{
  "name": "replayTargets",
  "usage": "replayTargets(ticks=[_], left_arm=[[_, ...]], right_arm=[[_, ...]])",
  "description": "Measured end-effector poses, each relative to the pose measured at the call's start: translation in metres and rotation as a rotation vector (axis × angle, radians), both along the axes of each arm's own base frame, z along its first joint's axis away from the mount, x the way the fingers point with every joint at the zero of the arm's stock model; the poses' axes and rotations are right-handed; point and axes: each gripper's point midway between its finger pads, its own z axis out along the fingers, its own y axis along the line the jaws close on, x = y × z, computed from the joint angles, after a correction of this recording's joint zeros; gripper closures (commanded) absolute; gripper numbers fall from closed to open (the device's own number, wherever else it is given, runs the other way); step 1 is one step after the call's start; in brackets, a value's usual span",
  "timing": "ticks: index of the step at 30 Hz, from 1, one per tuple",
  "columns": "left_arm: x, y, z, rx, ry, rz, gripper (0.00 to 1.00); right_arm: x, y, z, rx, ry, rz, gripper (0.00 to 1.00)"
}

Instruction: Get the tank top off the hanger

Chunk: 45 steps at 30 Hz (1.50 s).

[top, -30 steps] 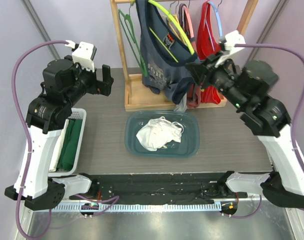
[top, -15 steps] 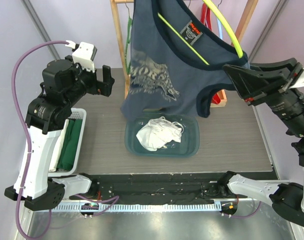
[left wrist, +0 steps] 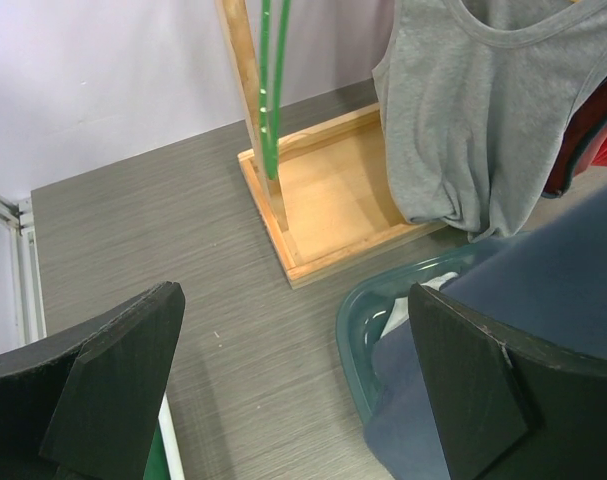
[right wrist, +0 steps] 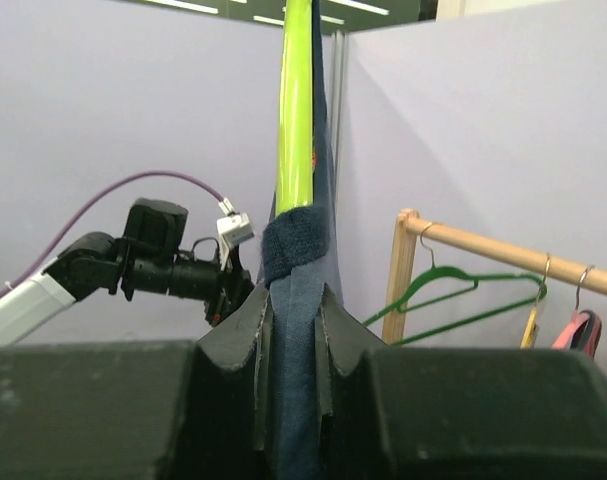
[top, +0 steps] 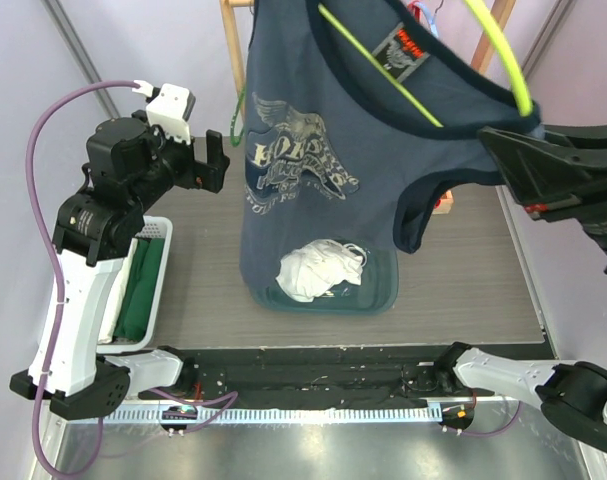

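Well, right claw: clamped on the hanger, with the strap of the tank top caught in the grip; the top hangs below it.
Left claw: spread wide, empty, just beside the tank top's side.
Risk: with the strap pinched, a pull may drag the hanger along or stretch the cloth.
In the way: tub with a white cloth under the hem; rack beyond the left claw.

Right end effector pinching navy tank top, lime hanger apparently inside
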Motion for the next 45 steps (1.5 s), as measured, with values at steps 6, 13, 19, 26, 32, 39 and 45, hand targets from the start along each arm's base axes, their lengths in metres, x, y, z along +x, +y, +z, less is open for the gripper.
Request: replayTargets(ticks=[6, 13, 19, 26, 32, 39, 45], left_arm=[[0.001, 0.001, -0.001, -0.001, 0.003, 0.002, 0.00], [0.001, 0.002, -0.001, -0.003, 0.003, 0.001, 0.00], [0.001, 0.002, 0.000, -0.004, 0.003, 0.000, 0.00], [-0.003, 0.003, 0.003, -0.008, -0.006, -0.002, 0.00], [-0.005, 0.005, 0.005, -0.012, -0.015, 0.000, 0.00], [-0.011, 0.004, 0.008, -0.018, -0.021, -0.018, 0.00], [-0.025, -0.004, 0.015, -0.017, -0.029, -0.097, 0.00]], right_arm=[[-0.026, -0.022, 0.017, 0.058, -0.070, -0.003, 0.99], [-0.022, -0.027, 0.006, 0.056, -0.061, -0.040, 0.99], [0.012, -0.011, -0.024, -0.019, 0.028, -0.091, 0.99], [0.041, -0.001, -0.037, -0.076, 0.068, -0.160, 0.99], [0.048, 0.003, -0.040, -0.096, 0.080, -0.171, 0.99], [0.041, 0.009, -0.072, -0.152, 0.126, -0.119, 0.99], [0.043, 0.022, -0.138, -0.239, 0.251, -0.065, 0.99]])
